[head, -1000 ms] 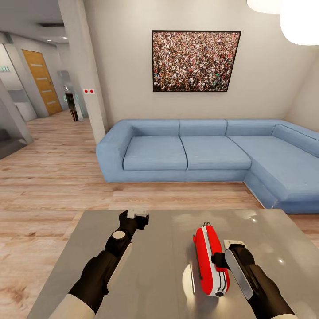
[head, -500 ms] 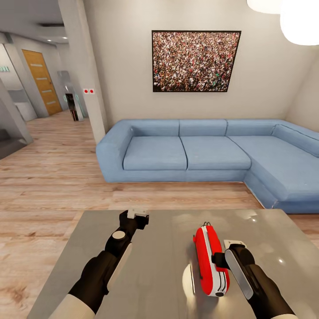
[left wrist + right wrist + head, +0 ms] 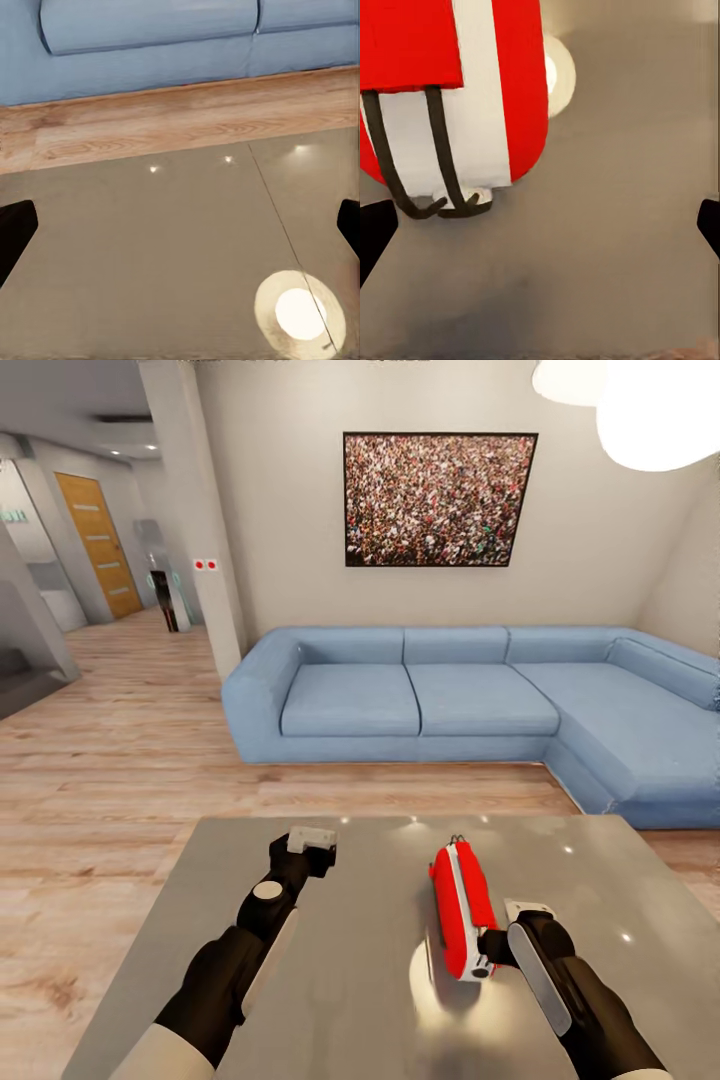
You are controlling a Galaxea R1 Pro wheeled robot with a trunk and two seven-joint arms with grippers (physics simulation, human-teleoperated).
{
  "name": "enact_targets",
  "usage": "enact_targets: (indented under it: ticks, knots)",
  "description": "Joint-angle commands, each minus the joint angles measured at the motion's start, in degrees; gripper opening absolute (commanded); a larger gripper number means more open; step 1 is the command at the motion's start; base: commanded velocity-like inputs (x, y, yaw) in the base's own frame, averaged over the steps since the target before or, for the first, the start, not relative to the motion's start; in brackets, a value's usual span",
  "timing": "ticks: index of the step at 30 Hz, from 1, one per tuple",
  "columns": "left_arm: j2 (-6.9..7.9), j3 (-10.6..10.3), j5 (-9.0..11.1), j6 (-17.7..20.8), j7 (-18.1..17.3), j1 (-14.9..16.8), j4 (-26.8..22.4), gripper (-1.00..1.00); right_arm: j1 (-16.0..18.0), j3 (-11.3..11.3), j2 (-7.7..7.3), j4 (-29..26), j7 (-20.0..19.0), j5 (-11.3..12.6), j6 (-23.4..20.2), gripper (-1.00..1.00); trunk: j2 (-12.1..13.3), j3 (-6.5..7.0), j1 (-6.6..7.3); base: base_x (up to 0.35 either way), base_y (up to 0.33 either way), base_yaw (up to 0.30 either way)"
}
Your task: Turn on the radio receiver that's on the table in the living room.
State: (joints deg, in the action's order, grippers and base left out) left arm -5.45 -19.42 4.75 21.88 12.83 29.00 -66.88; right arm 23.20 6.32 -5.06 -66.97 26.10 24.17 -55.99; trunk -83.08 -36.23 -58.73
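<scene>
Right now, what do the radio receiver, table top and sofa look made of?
Radio receiver: glossy red shell with a white band, probably plastic; thin dark wire-like handle.
Table top: polished grey, stone or lacquer; it mirrors lamp spots.
Sofa: matte blue upholstery, apparently fabric, with seamed cushions.

radio receiver (image 3: 461, 909) on table (image 3: 350, 1000), right of centre | sofa (image 3: 470, 710) behind table | picture (image 3: 438, 499) above sofa

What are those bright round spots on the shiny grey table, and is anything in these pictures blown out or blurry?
Head view: the big white lamp overhead is blown out, and its glare pools on the glossy grey table beside the small red radio receiver. Left wrist view: the same round reflection shows, plus tiny glints. Right wrist view: the radio looms close, with soft edges.
</scene>
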Motion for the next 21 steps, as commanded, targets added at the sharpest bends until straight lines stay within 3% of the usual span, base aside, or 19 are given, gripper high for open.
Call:
enact_targets:
  ticks: [1, 21]
  knots:
    - [0.00, 0.0, 0.0, 0.0, 0.0, 0.0, 0.0, 1.00, 0.0, 0.0, -0.01, 0.0, 0.0, 0.0, 0.0, 1.00, 0.0, 0.00, 0.00, -0.334, 0.000, 0.000]
    - [0.00, 0.0, 0.0, 0.0, 0.0, 0.0, 0.1, 1.00, 0.0, 0.0, 0.05, 0.0, 0.0, 0.0, 0.0, 1.00, 0.0, 0.00, 0.00, -0.335, 0.000, 0.000]
